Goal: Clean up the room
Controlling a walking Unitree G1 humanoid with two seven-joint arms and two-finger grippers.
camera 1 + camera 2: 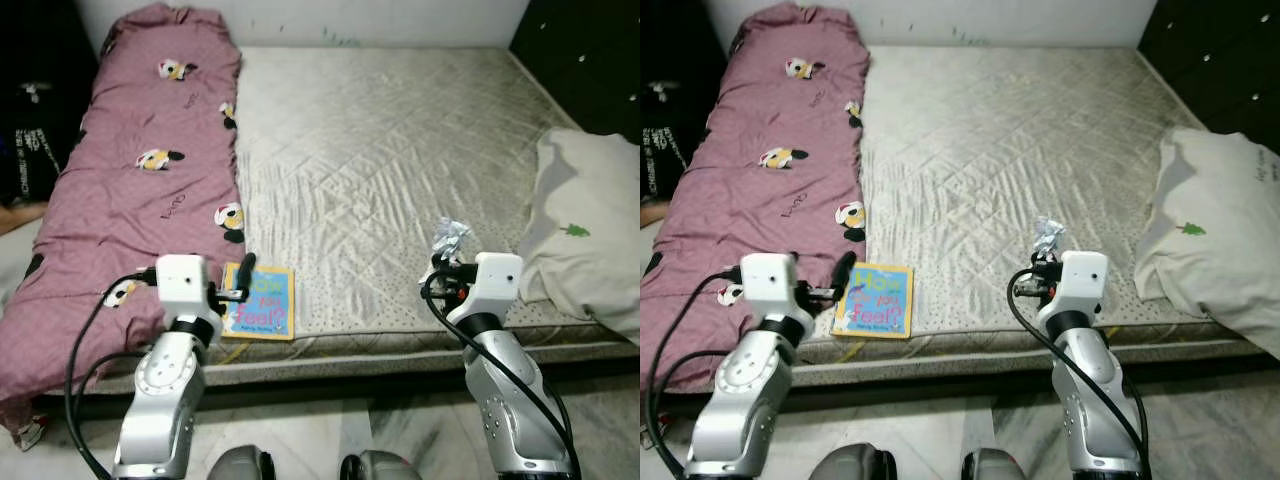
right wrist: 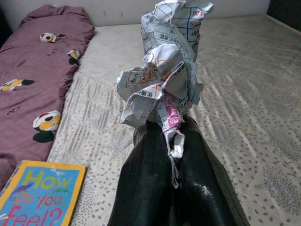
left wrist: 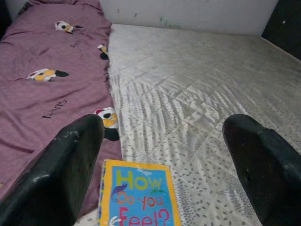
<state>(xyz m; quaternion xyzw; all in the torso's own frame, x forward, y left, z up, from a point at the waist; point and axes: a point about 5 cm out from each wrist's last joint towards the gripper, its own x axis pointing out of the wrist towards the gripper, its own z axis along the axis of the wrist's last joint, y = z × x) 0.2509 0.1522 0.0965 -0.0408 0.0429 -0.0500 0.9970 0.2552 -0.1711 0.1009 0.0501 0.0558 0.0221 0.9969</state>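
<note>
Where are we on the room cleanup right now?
Early on. In hand: the right pincer is shut on a crumpled paper, lifted off the mattress. Still left: the children's book lies at the mattress edge beside the maroon blanket, with the left pincer open just before it. The pillow sits at the right edge. Nothing shows as put away yet.

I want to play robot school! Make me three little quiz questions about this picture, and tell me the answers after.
1. True or false: the right gripper is shut on the crumpled paper.
2. What colour is the blanket beside the book?
3. Which is open: A) left gripper, B) right gripper?

Key: 1 true. 2 purple-pink. 3 A.
</note>
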